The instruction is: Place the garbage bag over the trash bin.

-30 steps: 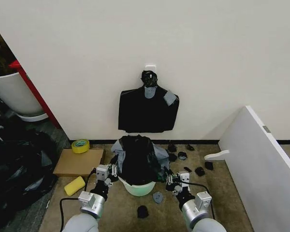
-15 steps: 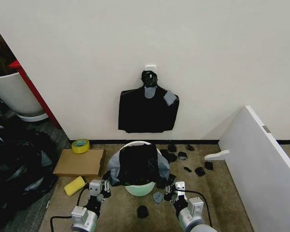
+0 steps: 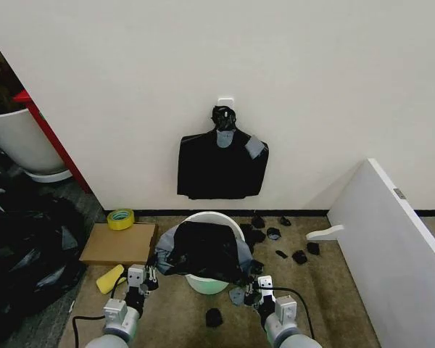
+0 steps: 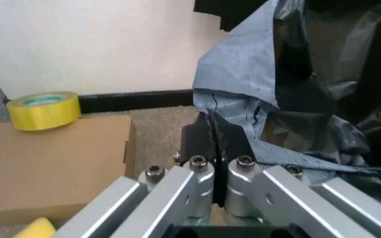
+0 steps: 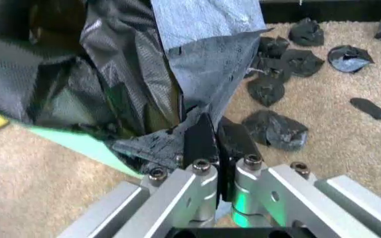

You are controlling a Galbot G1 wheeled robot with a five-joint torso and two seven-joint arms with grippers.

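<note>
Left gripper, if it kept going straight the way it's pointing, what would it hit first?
The left gripper is shut on the garbage bag. Straight ahead, it would probably push into more of that bag's loose plastic first; the wall's black baseboard lies farther on.

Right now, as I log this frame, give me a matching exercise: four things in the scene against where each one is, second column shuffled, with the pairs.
Things:
1. garbage bag
2. yellow tape roll
3. bundle of black bags
4. left gripper

Places:
A. hanging on the wall above the bin
B. draped over the near side of the trash bin
C. on the cardboard box
D. clamped on the bag's edge at the bin's left side

Pairs: 1-B, 2-C, 3-A, 4-D
</note>
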